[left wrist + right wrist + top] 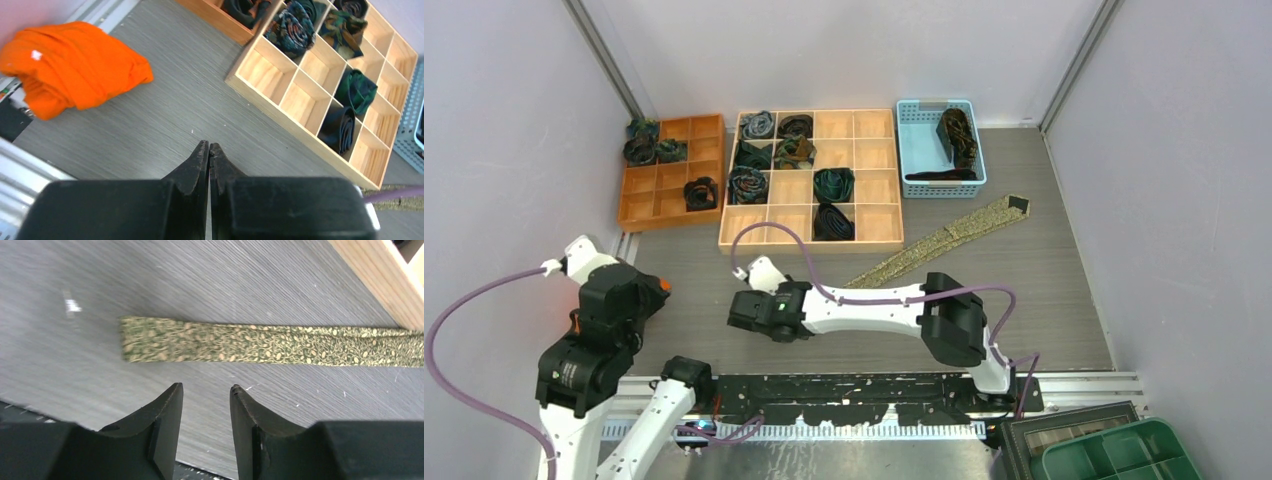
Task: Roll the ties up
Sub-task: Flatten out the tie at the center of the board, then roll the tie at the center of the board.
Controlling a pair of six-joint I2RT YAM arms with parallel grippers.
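Observation:
An olive-gold tie (pixel 949 237) lies flat and diagonal on the grey table. Its narrow end (pixel 150 340) rests just ahead of my right gripper (pixel 205 387), which is open with nothing between its fingers. In the top view that gripper (pixel 739 310) is left of centre, and the arm covers the tie's near end. Several rolled ties sit in the light wooden tray (pixel 874 240), among them a dark green one (pixel 833 183). My left gripper (pixel 209 145) is shut and empty over bare table, near the tray's corner (pixel 235 80).
An orange tray (pixel 659 215) at the back left holds more rolled ties. A blue basket (pixel 914 150) at the back right holds loose dark ties. An orange cloth (pixel 75 65) lies by the left arm. A green bin (pixel 1124 455) sits at the near right.

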